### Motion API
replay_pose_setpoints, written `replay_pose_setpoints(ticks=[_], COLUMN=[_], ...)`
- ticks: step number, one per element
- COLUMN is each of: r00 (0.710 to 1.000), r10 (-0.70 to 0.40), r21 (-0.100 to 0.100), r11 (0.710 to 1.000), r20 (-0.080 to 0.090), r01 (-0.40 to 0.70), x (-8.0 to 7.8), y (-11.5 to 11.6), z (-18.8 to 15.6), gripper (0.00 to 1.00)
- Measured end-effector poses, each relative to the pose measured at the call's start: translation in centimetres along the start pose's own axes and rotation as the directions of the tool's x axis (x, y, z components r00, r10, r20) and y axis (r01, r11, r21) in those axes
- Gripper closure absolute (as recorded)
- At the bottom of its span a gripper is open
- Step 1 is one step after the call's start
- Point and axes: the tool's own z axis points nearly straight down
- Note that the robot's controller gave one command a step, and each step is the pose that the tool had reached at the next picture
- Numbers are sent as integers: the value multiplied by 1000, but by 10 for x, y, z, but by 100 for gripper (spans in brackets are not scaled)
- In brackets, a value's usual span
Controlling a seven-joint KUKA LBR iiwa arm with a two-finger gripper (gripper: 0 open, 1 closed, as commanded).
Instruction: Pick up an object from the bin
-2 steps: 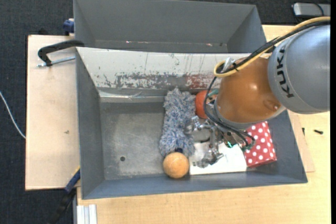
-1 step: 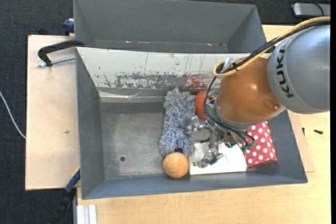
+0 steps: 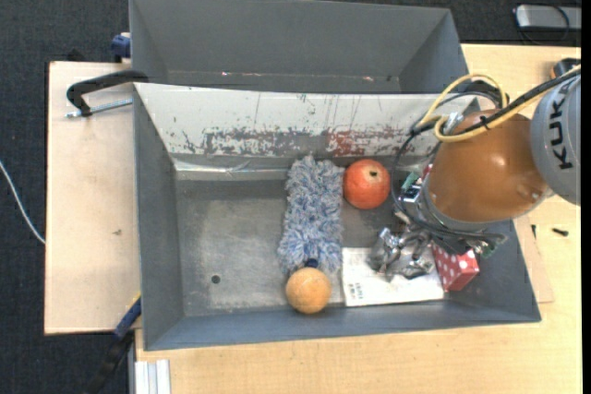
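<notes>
Lying flat on the floor of the bin, close to its near wall and right of the middle, is a white card with faint print on it. The gripper sits low over the card's upper right part, its metal tip just above or on the paper; the view does not settle which. Whether the tool is spread or pressed together cannot be told either, since its dark metal parts blur into one cluster, and nothing can be seen pinched in it.

Just beside the gripper, toward the bin's right wall, a red cube with white dots lies tilted, touching or nearly touching the card's right end. At the card's left end an orange ball rests against the near wall. Above the ball, a blue-and-white shaggy duster head stretches toward the far wall along the middle of the floor. A red apple sits just beside its far end, near the far wall.

Over the right part of the bin hangs the arm's orange cover, with looped cables above it.
</notes>
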Motion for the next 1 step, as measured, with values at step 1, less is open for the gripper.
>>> replay_pose_setpoints(ticks=[1], r00=[1000], r10=[0], r21=[0], r11=[1000], r20=[0], r01=[0], x=[0], y=[0], z=[0], gripper=[100])
